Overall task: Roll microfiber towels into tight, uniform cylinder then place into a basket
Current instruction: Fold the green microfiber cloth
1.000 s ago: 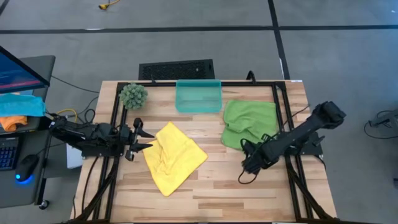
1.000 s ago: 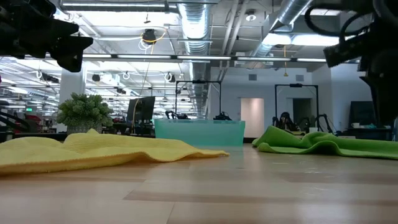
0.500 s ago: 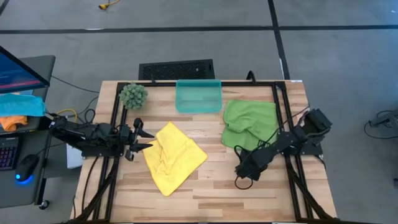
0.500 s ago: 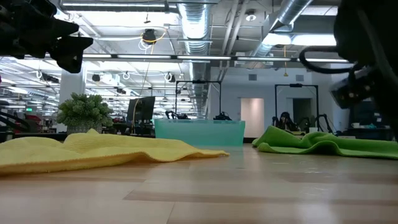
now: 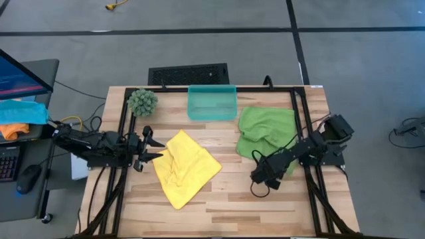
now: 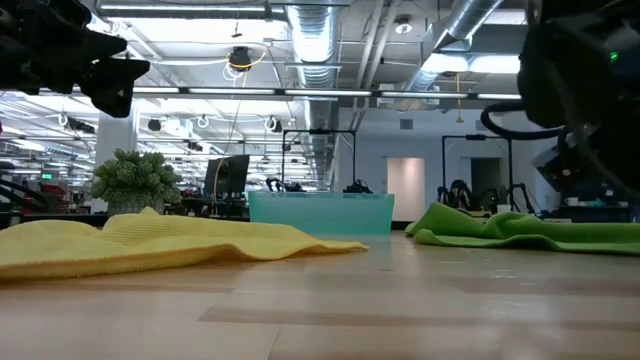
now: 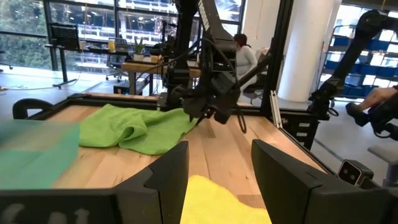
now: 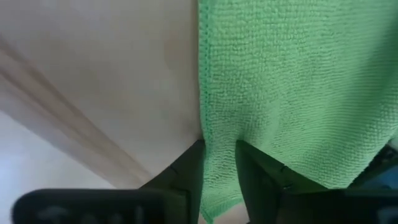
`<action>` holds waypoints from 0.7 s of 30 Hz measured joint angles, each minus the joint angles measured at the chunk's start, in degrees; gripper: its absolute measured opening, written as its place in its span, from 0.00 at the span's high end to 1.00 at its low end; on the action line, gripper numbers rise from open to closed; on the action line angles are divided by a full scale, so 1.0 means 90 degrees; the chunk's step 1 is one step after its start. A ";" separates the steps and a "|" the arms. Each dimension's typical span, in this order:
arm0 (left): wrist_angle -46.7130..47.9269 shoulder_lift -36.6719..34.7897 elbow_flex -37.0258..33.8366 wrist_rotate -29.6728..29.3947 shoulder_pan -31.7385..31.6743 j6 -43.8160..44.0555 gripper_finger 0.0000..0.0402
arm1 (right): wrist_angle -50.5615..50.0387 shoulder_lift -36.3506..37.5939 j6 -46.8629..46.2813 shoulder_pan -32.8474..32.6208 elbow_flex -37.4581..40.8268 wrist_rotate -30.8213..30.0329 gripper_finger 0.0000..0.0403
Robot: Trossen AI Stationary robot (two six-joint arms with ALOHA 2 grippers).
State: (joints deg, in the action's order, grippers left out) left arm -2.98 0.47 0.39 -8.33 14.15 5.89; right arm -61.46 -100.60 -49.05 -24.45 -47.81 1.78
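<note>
The yellow towel (image 5: 186, 167) lies rumpled on the table's middle left. The lime green towel (image 5: 265, 129) lies partly folded over itself at the far right. Between them at the far edge stands the teal basket (image 5: 212, 103). My right gripper (image 5: 257, 176) points steeply down at the green towel's near right corner (image 8: 217, 155). It is open by a narrow gap, one finger (image 8: 264, 180) over the cloth and the other (image 8: 186, 171) at the cloth's edge. My left gripper (image 5: 151, 149) waits open and level beside the yellow towel's left edge. My right gripper comes at the green towel's near right corner (image 8: 214, 186) from above, slanting down, with a strip of cloth showing in the gap between its fingers. The towel lies rumpled on the table. Whether the fingertips touch the cloth I cannot tell.
A round green plant ball (image 5: 142, 101) sits at the far left corner. A black frame rail (image 5: 302, 126) runs along the table's right side by the green towel. Bare wood (image 5: 219, 206) stretches along the near edge. Off the table's left stand a desk and a monitor.
My right gripper has sunk toward the table and shifted a little toward the table's left edge, ending at the green towel's near corner. It has tipped more steeply downward. Both towels lie as they did.
</note>
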 joint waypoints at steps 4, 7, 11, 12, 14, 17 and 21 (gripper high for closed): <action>0.0000 0.0000 0.0001 0.0000 0.0002 0.0011 0.58 | 0.0102 0.0000 0.0012 0.0297 0.0070 0.0238 0.83; 0.0000 0.0001 -0.0001 0.0000 0.0001 0.0098 0.58 | 0.0132 -0.0002 0.0002 0.0378 0.0077 0.0306 0.95; 0.0000 0.0000 -0.0001 -0.0008 0.0001 0.0100 0.58 | 0.0139 -0.0005 -0.0060 0.0318 0.0051 0.0283 0.96; -0.0001 0.0000 0.0000 -0.0039 0.0000 0.0102 0.58 | 0.0118 -0.0022 -0.0085 0.0280 0.0011 0.0263 0.96; -0.0020 0.0000 0.0002 -0.0152 0.0002 0.0104 0.58 | 0.0072 -0.0049 -0.0146 0.0191 -0.0119 0.0223 0.97; -0.0065 0.0000 0.0001 -0.0464 0.0004 0.0107 0.58 | 0.0043 -0.0078 -0.0256 0.0009 -0.0339 0.0041 0.99; -0.0117 0.0000 -0.0001 -0.0892 0.0002 0.0117 0.58 | 0.0345 -0.0061 -0.0494 -0.0211 -0.0585 -0.0076 0.98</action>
State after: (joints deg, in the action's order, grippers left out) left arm -4.03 0.47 0.38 -16.36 14.17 6.94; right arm -58.36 -101.14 -53.50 -26.35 -53.07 1.09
